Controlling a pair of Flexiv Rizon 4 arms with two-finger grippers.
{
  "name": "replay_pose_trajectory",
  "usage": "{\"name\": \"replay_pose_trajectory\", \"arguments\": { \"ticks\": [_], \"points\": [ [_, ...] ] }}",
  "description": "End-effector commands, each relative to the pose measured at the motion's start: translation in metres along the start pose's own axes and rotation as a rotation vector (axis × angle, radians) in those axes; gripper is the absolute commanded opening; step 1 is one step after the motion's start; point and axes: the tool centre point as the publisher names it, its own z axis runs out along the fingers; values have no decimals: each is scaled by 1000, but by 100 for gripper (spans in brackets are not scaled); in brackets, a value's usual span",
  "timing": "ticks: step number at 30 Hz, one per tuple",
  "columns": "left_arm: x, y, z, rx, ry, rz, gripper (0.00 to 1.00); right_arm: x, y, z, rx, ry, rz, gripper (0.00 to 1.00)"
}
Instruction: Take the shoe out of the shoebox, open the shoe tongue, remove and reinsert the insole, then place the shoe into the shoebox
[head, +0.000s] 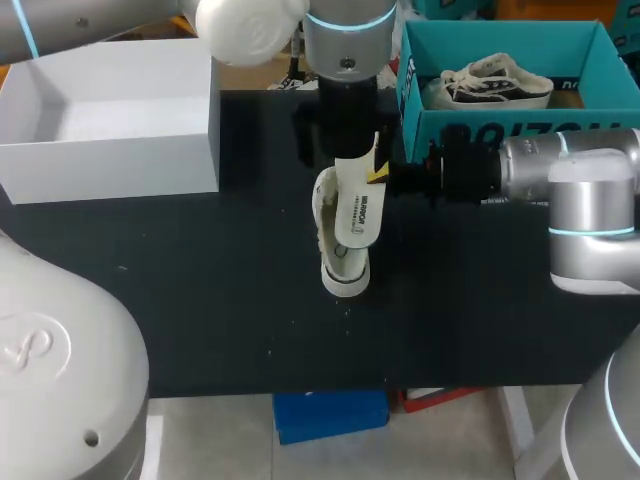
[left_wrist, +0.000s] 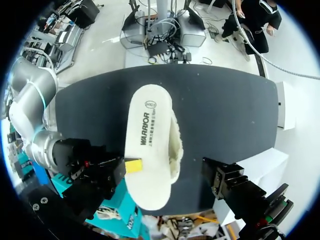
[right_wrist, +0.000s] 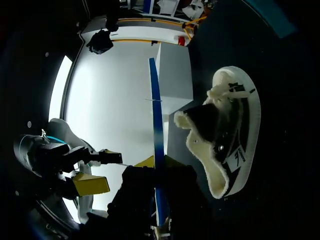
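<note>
Head view: insole (head: 352, 215) in right pincer (head: 381, 173)

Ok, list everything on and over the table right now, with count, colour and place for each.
shoe: one, white-soled, mid-table
insole: one, white, tilted over that shoe
shoebox: one, teal, table's far right
second shoe: one, white and black, inside the shoebox
white box: one, white, far left
table: one, black, under everything
left arm: one, grey, upright above the shoe
right arm's fingers: two, yellow-tipped, shut on the insole
</note>
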Motion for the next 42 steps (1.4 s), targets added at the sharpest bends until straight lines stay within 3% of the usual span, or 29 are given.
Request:
{"name": "replay_pose_trajectory", "arguments": {
  "ticks": [1,28,42],
  "points": [
    [4,18,1,9,-5,9,100,0,-1,1,-3,-2,0,0],
    [5,120,28,46,-21,-15,100,0,-1,1,-3,-2,0,0],
    [-3,149,36,58,-40,-45,100,0,-1,1,-3,-2,0,0]
  ]
}}
